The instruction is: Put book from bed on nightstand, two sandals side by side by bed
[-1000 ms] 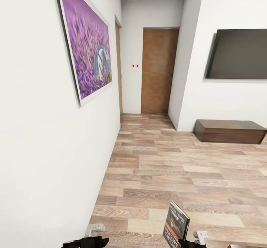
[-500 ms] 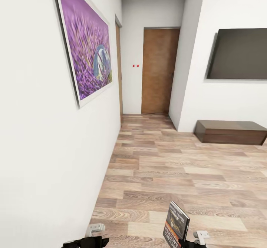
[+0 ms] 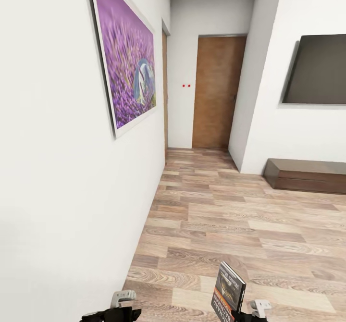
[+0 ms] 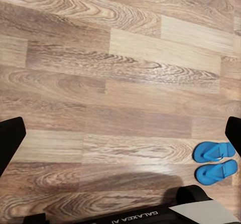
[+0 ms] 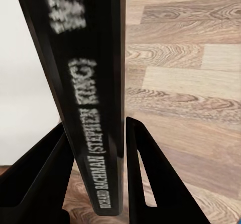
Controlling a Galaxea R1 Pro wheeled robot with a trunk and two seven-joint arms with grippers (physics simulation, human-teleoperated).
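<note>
**Dark paperback rides upright past a white wall**

Black-covered and lettered in white, the book (image 5: 85,98) stands on end between the two fingers of the right claw (image 5: 95,184), pinched at its lower edge with the spine facing the wrist camera. From the head camera the same book shows low in the picture, above the wood-plank floor (image 3: 240,216), tilted slightly, its orange-brown cover picture turned back toward the head camera. The left claw (image 4: 120,133) hangs spread over bare planks and carries nothing; under it, beside the robot's base, the two blue sandals (image 4: 215,161) lie side by side on the floor, touching or nearly so.

A white wall with a purple lavender picture (image 3: 129,62) runs close along the robot's left. Ahead are a brown door (image 3: 216,91), a black wall-mounted TV (image 3: 317,69) and a low dark bench (image 3: 307,175).

The grip looks thin: a tall book held only at its foot could pivot or slide out during a sharp turn. The near wall leaves the left arm little room. The base could also roll over the sandals.
</note>
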